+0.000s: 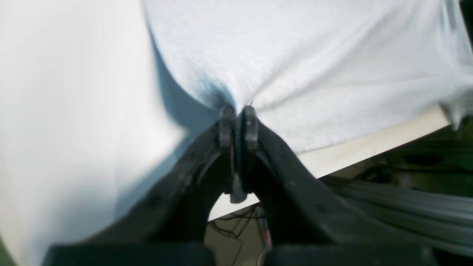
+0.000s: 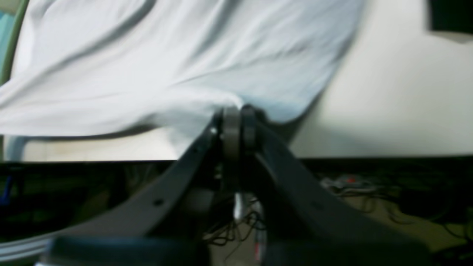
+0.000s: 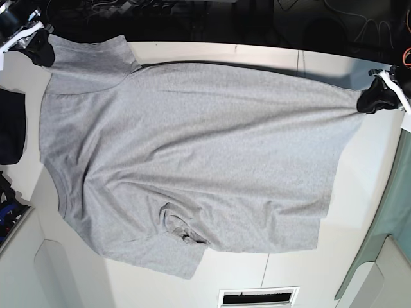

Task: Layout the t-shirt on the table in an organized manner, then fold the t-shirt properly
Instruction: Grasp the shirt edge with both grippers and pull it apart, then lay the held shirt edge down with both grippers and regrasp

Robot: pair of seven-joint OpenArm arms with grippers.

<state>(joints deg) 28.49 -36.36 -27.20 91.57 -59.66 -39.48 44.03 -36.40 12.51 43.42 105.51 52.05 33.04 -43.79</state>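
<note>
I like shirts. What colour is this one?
Light heather grey, plain side up. The t-shirt shows best in the base view.

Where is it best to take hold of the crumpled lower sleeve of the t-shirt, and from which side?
Likely its free hem edge: the sleeve of the t-shirt bunches inward, so come from the near table edge side and pull outward. Both tools are shut on far corners.

You have no readable text, label, brand, number or sign in any of the three views. The t-shirt (image 3: 192, 154) shows you only plain grey fabric in the base view, with no lettering on the side that faces up, and both wrist views give you blurred, unprinted cloth. The table (image 3: 282, 54) carries only a thin seam line, no marking.
</note>
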